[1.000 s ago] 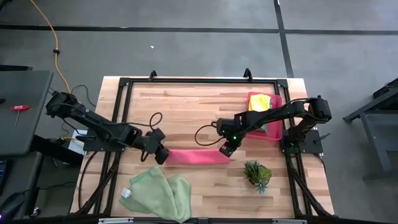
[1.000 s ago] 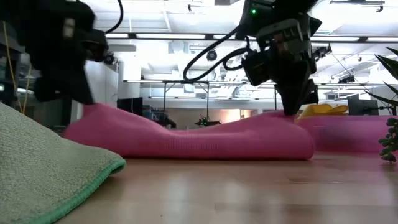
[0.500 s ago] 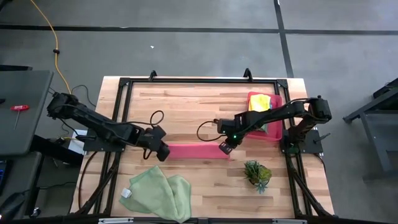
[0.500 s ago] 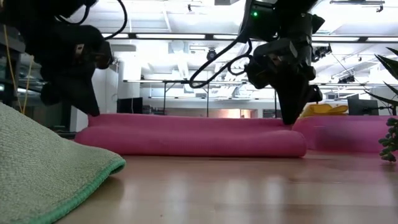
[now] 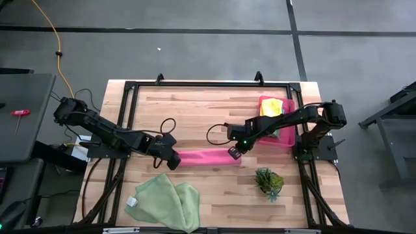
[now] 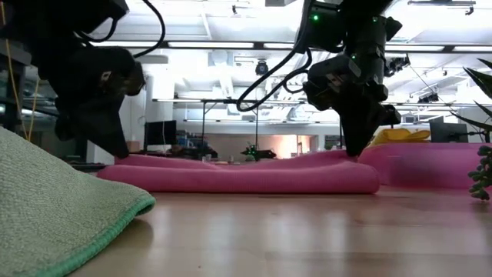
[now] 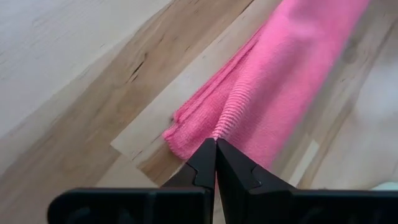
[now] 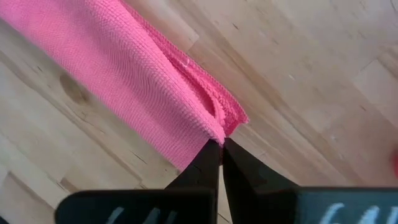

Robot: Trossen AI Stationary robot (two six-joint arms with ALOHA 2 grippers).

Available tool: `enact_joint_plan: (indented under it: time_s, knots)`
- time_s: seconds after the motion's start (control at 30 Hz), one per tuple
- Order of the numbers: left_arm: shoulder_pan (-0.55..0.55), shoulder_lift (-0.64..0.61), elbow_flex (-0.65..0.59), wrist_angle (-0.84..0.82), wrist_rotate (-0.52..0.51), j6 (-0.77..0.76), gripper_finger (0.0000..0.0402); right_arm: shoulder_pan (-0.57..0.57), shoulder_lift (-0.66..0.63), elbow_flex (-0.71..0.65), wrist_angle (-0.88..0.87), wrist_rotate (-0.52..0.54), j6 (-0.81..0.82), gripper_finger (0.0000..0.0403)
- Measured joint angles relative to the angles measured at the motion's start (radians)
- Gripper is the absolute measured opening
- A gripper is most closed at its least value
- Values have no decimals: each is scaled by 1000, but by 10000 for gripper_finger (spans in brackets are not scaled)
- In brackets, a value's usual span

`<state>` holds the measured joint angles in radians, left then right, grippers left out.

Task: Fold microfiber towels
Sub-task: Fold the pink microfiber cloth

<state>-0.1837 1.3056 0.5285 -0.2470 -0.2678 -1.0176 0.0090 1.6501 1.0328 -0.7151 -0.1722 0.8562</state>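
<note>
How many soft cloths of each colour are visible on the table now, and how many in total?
Hot pink microfiber towel, folded into a narrow strip, pinched by left gripper and right gripper: 1
Pale green microfiber towel, near front edge: 1
Yellow microfiber towel, in pink plastic tray: 1
Total: 3

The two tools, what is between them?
The hot pink towel, folded into a strip, stretches from the left tool to the right tool; the high view shows it.
</note>
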Motion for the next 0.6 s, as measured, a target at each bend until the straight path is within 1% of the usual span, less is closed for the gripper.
enact_joint_plan:
  time_s: [0.23, 0.37, 0.47, 0.6]
  knots:
    - [0, 0, 0, -3, -12, 26, 1, 0, 0, 0, 1, -1, 3, 0]
    - [0, 0, 0, -13, -29, 26, 14, 0, 0, 0, 1, 3, 10, 4]
    - [0, 0, 0, -22, -35, 26, 27, 0, 0, 0, 2, 10, 32, 24]
    - [0, 0, 0, -27, -36, 26, 47, 0, 0, 0, 2, 23, 34, 72]
